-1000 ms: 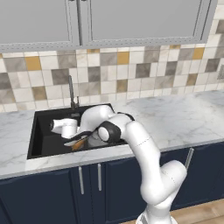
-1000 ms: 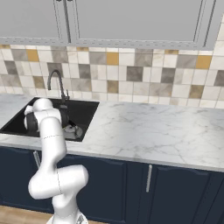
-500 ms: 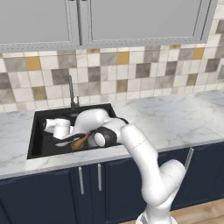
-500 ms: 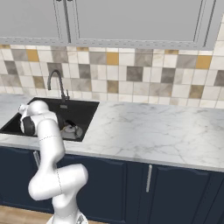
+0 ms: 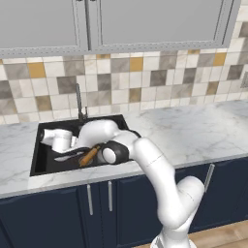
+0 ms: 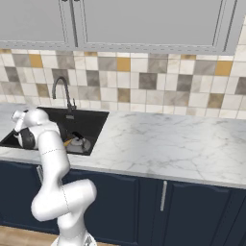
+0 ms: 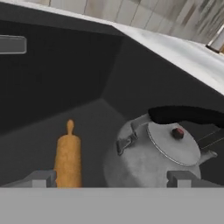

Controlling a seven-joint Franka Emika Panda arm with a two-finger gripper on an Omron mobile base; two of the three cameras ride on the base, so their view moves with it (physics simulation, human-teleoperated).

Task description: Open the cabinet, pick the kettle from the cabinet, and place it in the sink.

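Squat grey metal kettle (image 7: 153,159) sits in the black rectangular sink (image 7: 57,83), lower right of the hand view. Wooden rolling pin (image 7: 68,159) lies just beside it. Gripper (image 7: 111,179) spread wide, grasping nothing.

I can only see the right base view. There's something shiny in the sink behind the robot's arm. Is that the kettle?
Observer: Yes. The hand view shows the kettle, grey with a black handle, sitting on the floor of the sink.
Operator: Is the robot holding it?
Observer: No. The gripper is open, with one fingertip in front of the kettle and nothing squeezed.
Operator: What's the orange thing next to it?
Observer: A wooden rolling pin, lying in the sink beside the kettle.
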